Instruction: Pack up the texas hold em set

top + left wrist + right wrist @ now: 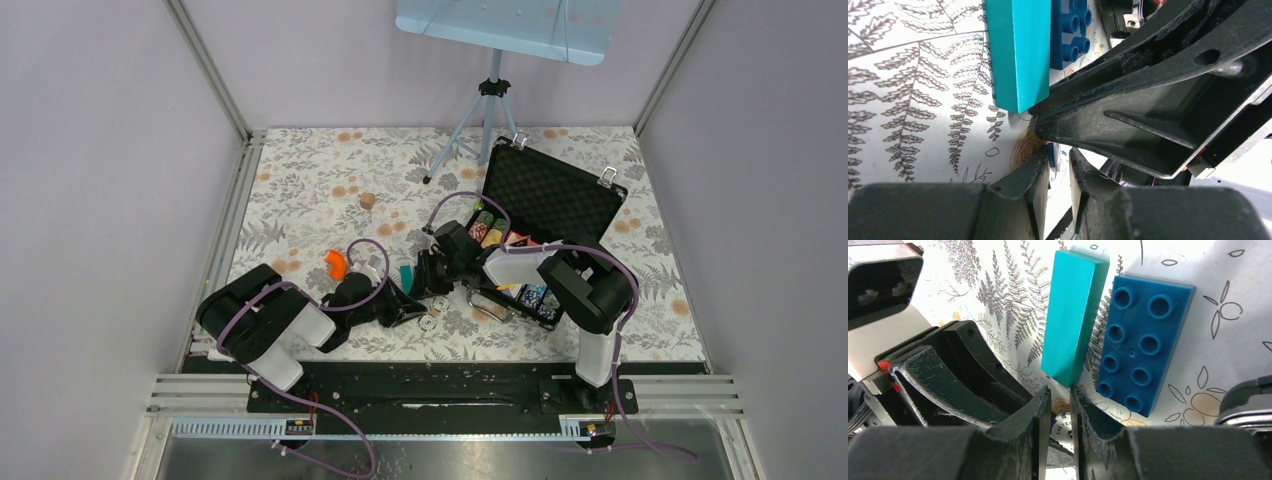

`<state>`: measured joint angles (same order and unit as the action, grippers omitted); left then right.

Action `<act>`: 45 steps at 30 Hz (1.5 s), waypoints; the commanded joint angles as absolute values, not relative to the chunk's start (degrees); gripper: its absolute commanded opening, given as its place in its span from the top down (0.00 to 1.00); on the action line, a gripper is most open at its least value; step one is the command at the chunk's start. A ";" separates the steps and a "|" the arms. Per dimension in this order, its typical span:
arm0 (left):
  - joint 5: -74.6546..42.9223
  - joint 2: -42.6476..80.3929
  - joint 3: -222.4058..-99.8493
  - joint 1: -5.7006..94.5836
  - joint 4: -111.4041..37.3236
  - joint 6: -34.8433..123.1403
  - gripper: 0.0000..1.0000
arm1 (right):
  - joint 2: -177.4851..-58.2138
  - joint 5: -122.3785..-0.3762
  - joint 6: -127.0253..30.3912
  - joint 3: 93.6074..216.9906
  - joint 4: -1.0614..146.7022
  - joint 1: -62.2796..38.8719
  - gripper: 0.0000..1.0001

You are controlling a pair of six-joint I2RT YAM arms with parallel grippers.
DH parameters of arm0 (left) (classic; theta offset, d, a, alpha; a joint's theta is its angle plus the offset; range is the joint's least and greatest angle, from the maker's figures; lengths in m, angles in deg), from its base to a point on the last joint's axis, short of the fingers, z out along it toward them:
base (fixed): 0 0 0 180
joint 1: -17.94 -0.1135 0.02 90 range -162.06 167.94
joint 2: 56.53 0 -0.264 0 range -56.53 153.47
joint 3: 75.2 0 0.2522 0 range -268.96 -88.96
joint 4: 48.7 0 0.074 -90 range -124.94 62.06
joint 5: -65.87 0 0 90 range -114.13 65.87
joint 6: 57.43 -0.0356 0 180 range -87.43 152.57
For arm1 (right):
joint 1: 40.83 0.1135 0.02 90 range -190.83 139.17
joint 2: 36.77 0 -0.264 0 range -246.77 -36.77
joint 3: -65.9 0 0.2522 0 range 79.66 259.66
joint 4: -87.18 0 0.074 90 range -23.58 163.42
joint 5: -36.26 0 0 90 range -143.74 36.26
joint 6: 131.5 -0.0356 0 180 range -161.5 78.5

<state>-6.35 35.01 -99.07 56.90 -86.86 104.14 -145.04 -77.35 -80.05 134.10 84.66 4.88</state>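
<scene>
Meeting tip to tip near the middle of the floral tablecloth (310, 180), the left gripper (1059, 156) and right gripper (1060, 390) both stand with jaws narrow, a slim gap between the fingers. A blue-and-white poker chip (1060, 423) shows in each gap, low by the cloth; whether either claw actually clamps it I cannot tell. Just beyond the fingertips a teal brick (1074, 315) lies beside a blue studded brick (1144, 342), almost touching. The black briefcase (552, 198) sits open on the right of the table, its egg-crate foam lid tilted back. The rows of poker chips (533, 296) in its base are partly hidden under the right arm. An orange curved piece (337, 263) lies near the left arm.
</scene>
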 commanded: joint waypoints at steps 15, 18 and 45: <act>-9.21 29.49 -102.14 57.04 -75.31 99.88 0.84 | -130.79 -63.19 -71.95 134.07 67.35 2.12 0.63; -10.27 27.10 -103.55 57.01 -71.61 98.51 0.86 | -126.39 -61.08 -70.69 133.90 65.29 1.46 0.60; -0.65 0.11 -114.56 57.00 -64.78 89.33 1.00 | -100.47 -83.48 -78.80 122.65 77.41 -5.47 0.39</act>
<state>-5.56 2.03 -112.23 56.90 -56.87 89.15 -101.96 -78.40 -76.44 123.43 72.97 -4.52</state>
